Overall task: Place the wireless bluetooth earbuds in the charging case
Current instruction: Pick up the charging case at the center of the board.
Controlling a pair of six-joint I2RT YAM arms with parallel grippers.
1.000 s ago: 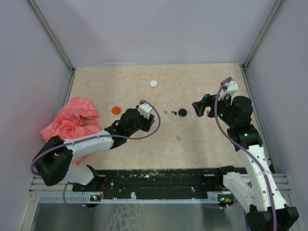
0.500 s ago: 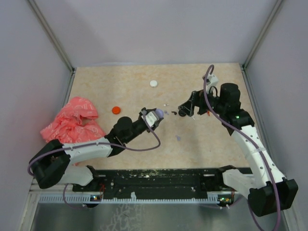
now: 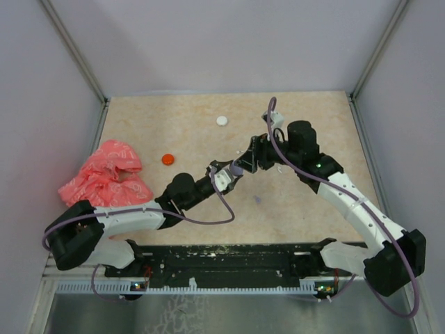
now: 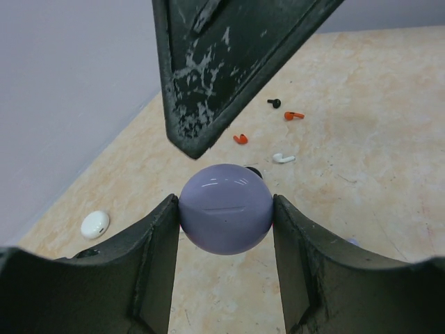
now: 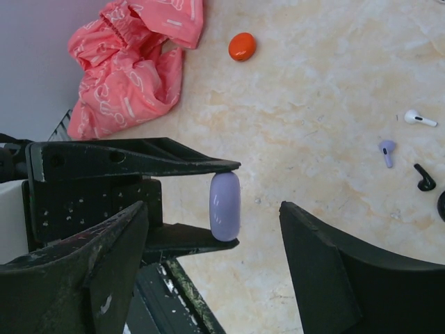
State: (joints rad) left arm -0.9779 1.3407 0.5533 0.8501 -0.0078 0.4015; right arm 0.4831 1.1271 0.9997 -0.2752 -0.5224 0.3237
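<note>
Above the table's middle: the charging case (image 4: 225, 209) hangs off the table (image 3: 306, 111), crosswise between both claws.
Left claw (image 3: 231, 172): clenched on the case, one pad on each side.
Right claw (image 5: 214, 209): jaws spread, straddling the case with a gap on either side.
Earbuds: a white earbud (image 5: 420, 117), lilac earbud (image 5: 386, 149) and black earbud (image 5: 424, 179) lie loose on the table, apart from both claws.
Surfaces: the case is a smooth, glossy lilac pebble; the fingers are matt black and scuffed; the table is mottled beige.
Room: a crumpled pink bag (image 3: 104, 174) lies at the left edge, an orange disc (image 3: 167, 158) beside it and a white disc (image 3: 222, 120) farther back; the walls (image 3: 208, 42) stand well apart from the claws.
</note>
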